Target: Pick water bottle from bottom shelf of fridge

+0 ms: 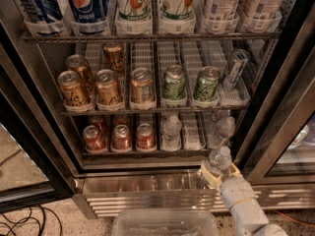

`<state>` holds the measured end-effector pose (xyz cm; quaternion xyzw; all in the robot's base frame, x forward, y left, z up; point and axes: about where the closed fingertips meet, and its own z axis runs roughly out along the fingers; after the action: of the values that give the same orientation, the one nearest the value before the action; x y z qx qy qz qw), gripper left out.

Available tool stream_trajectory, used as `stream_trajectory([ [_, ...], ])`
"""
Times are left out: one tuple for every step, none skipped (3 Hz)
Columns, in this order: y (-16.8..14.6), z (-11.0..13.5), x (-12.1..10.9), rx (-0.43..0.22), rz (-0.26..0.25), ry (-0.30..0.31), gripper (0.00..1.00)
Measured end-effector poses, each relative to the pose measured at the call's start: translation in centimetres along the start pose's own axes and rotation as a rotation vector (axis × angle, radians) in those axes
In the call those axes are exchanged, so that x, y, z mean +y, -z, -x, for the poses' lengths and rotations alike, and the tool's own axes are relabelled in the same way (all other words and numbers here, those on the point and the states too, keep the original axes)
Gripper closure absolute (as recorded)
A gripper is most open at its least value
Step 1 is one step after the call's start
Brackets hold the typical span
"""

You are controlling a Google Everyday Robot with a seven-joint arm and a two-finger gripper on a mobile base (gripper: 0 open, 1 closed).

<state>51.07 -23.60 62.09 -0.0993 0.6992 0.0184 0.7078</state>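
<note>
While it is pinched between fingers (207,175) of the gripper (219,171), bottle (220,159): held off the shelf (192,134).
Left: withdrawal is judged to remain.

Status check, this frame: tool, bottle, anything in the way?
Tool shut on water bottle, low outside the fridge, above the vent grille. Bottle off the bottom shelf; two more bottles stand there. Door frame close at right.

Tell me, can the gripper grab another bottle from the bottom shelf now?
Probably not: the gripper holds a bottle out front, below the shelf. Nothing blocks the shelf, but its jaws are full.
</note>
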Motion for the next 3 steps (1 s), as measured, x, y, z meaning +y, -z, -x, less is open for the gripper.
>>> stream_trajectory([
  [0.1, -3.4, 0.5, 0.141, 0.155, -0.190, 1.00],
  [-0.1, -3.5, -0.4, 0.235, 0.272, -0.194, 1.00],
  [1.9, -3.6, -1.5, 0.276, 0.306, -0.131, 1.00],
])
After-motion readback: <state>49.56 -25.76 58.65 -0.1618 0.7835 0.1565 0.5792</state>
